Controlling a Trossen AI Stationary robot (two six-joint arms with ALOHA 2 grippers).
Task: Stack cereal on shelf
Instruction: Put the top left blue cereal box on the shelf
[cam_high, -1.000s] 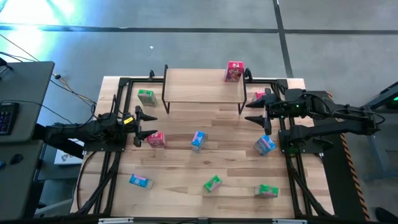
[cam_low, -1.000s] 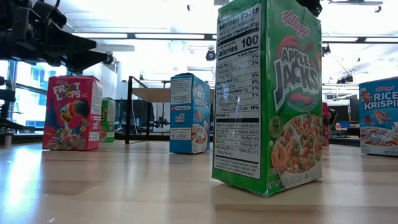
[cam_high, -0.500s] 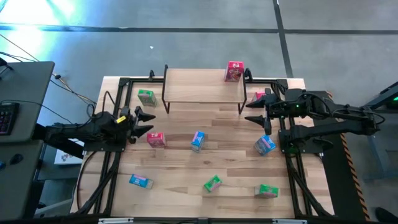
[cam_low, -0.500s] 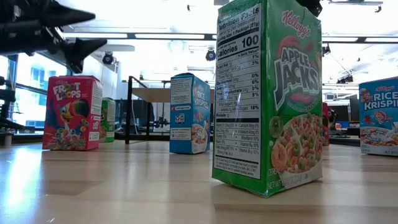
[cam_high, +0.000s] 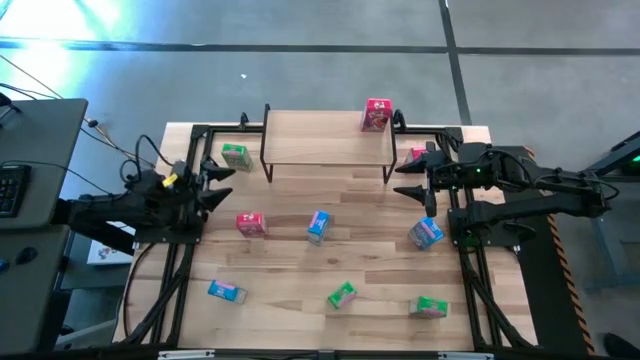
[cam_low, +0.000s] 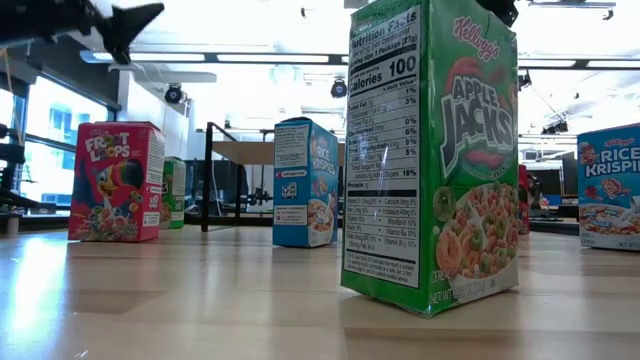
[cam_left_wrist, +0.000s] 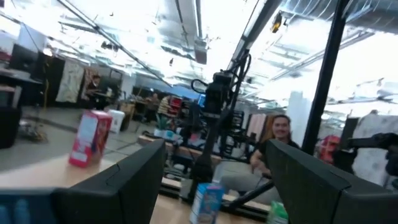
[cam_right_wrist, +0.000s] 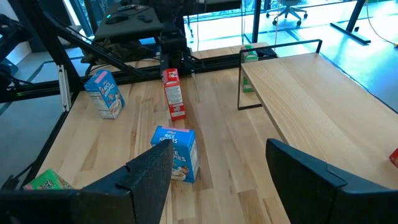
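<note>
Pink-red cardboard marks the one cereal box (cam_high: 377, 115) stood upright on the shelf (cam_high: 325, 149), at its right end; the other boxes are scattered over the counter (cam_high: 290, 260). The left pincer (cam_high: 216, 184) is held spread and empty above the counter's left side, between a green box (cam_high: 235, 156) and a pink-red box (cam_high: 250, 223). The right pincer (cam_high: 408, 178) is held spread and empty beside the shelf's right end.

One box (cam_high: 377, 115) on shelf (cam_high: 325, 150)
</note>
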